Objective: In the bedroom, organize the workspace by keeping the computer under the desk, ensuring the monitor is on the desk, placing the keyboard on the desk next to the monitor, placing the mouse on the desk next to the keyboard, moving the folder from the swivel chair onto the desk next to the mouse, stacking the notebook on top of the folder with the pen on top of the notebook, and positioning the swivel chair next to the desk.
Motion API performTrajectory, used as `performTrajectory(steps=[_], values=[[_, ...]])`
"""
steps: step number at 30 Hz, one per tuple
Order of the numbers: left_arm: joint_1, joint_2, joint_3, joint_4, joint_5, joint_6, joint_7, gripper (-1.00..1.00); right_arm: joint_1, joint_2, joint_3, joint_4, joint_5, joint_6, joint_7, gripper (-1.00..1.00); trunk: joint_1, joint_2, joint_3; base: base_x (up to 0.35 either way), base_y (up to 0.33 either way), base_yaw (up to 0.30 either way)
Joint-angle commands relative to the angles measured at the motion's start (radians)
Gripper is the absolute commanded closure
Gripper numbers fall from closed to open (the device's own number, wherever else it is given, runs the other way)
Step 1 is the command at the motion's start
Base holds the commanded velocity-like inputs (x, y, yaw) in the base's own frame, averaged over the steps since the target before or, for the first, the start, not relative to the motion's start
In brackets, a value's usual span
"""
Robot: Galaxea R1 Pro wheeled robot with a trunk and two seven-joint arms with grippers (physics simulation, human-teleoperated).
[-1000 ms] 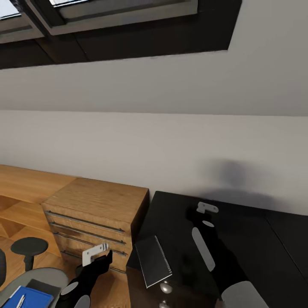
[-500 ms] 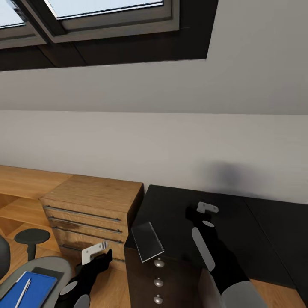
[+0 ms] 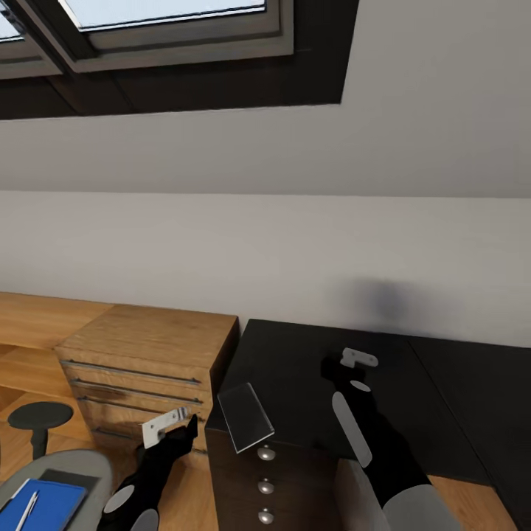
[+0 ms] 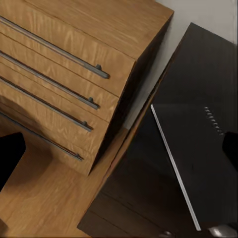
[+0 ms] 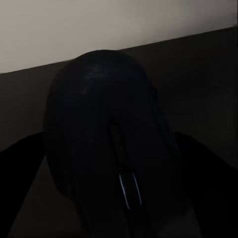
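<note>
Dark-grey mouse [image 5: 106,153] sits in right claw [image 3: 359,359] above desk [image 3: 302,369].

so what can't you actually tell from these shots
- Right hand: right wrist view, the mouse fills the dark picture between the fingers, so the grip is unclear.
- Folder and pen: head view, cut off by the bottom edge.
- Keyboard: not seen in any of the views.
- Chair: mostly out of frame.
</note>
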Motion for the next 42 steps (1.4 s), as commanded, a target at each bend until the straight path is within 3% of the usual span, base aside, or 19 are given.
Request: performTrajectory(steps=[1,6,11,12,26,35,36,37,40,41,42], values=[[-0.001,0.001,-0.007,-0.003,0.005,-0.005,0.007,-1.0,-0.001,0.0,0.002,-0.001,-0.007,0.003,-0.008,1.0,0.0,-0.001,-0.001,0.0,0.0,-0.24],[-0.001,0.006,-0.036,-0.003,0.004,-0.052,0.007,-1.0,-0.001,-0.001,0.0,0.0,-0.007,0.003,-0.008,1.0,0.0,-0.001,0.001,0.0,0.0,-0.245],[-0.001,0.032,-0.059,-0.003,0.005,-0.07,0.006,-1.0,-0.001,-0.002,-0.003,0.0,-0.007,0.002,-0.006,1.0,0.0,-0.001,0.003,0.0,0.0,-0.249],[-0.001,0.033,-0.061,-0.003,0.005,-0.07,0.007,-1.0,-0.001,-0.014,-0.004,0.001,-0.007,0.002,-0.004,1.0,0.0,-0.001,0.003,0.0,0.0,-0.259],[-0.001,0.033,-0.062,-0.003,0.005,-0.066,0.007,-1.0,-0.001,-0.067,-0.013,0.008,-0.009,0.003,0.002,1.0,0.0,-0.001,0.003,0.0,0.0,-0.276],[-0.001,0.033,-0.063,-0.003,0.005,-0.065,0.007,-1.0,-0.001,-0.078,-0.011,0.01,-0.007,0.011,0.011,1.0,0.0,-0.001,0.003,0.0,0.0,-0.297],[-0.001,0.033,-0.062,-0.003,0.005,-0.065,0.007,-1.0,-0.001,-0.092,-0.01,0.009,-0.007,0.013,0.018,1.0,0.0,-0.001,0.003,0.0,0.0,-0.298],[-0.001,0.033,-0.062,-0.003,0.005,-0.065,0.008,-1.0,-0.001,-0.134,-0.007,0.006,-0.007,0.03,0.035,1.0,0.0,-0.001,0.003,0.0,0.0,-0.298],[-0.001,0.033,-0.071,-0.003,0.005,-0.065,0.008,-1.0,0.0,-0.191,-0.006,0.008,-0.007,0.059,0.057,1.0,0.0,-0.001,0.003,0.0,0.0,-0.298],[-0.001,0.032,-0.097,-0.002,0.005,-0.065,0.009,-1.0,0.027,-0.298,-0.006,0.014,-0.007,0.072,0.186,1.0,0.0,-0.001,0.003,0.0,0.0,-0.298],[-0.001,0.032,-0.099,-0.002,0.005,-0.065,0.009,-1.0,0.03,-0.307,-0.006,0.016,-0.007,0.073,0.206,1.0,0.0,-0.001,0.003,0.0,0.0,-0.298]])
